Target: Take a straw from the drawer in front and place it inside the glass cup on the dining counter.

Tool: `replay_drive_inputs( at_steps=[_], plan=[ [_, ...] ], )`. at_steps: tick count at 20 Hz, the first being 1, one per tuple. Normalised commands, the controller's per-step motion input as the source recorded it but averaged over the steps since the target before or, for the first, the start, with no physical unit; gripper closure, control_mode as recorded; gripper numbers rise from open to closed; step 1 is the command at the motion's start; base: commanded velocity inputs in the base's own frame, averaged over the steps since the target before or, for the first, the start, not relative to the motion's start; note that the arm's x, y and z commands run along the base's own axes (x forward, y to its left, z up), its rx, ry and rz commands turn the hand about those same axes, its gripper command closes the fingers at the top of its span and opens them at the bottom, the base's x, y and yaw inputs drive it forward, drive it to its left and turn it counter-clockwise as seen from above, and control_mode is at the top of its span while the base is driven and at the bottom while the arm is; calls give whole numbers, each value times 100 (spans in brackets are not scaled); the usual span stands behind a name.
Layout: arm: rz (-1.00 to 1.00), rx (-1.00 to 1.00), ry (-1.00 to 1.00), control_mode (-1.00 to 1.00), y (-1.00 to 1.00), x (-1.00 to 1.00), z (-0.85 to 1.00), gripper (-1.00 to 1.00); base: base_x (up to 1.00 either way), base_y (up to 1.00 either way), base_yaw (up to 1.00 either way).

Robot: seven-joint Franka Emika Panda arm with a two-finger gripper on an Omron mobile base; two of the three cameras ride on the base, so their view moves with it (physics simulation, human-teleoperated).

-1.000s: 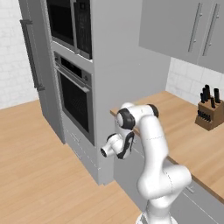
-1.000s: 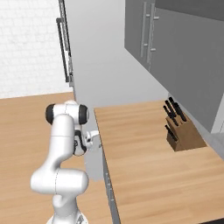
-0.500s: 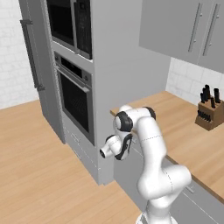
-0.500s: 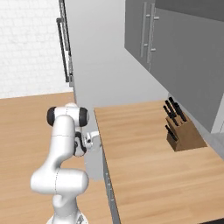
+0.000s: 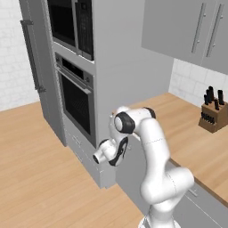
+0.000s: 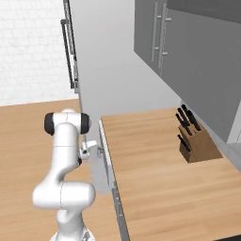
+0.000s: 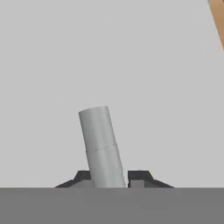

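- The drawer (image 7: 131, 65) fills the hand view as a flat grey front, already slightly open, directly ahead of the hand (image 7: 110, 177); the straw would be inside, so it can't be seen.
- The drawer's handle (image 7: 100, 144) is a grey bar that sits between the two dark fingertips (image 7: 139, 176), its long axis running away up the hand view with a slight lean to the left.
- The hand looks closed on that handle: the tips sit tight against the bar on both sides.
- In the left base view the hand (image 5: 101, 153) is low beside the grey cabinet front under the oven (image 5: 75, 100); in the right base view it (image 6: 89, 151) sits at the edge of the wooden surface (image 6: 160, 164), by a vertical bar handle.
- Judgement: the next move is a straight pull back from the front, square to the handle, so the drawer slides further open.
- The knife block (image 6: 195, 141) stands well apart at the right.
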Motion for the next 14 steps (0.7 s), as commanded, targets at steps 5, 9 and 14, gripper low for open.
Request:
replay_drive_inputs(
  at_steps=[5,9,14],
  plan=[
    [0,0,-6,-100,100,-47,0,100,0,0,0],
    [0,0,-2,-100,100,-44,0,100,0,0,0],
    [0,0,0,-100,100,-37,1,100,0,0,0]
  ],
)
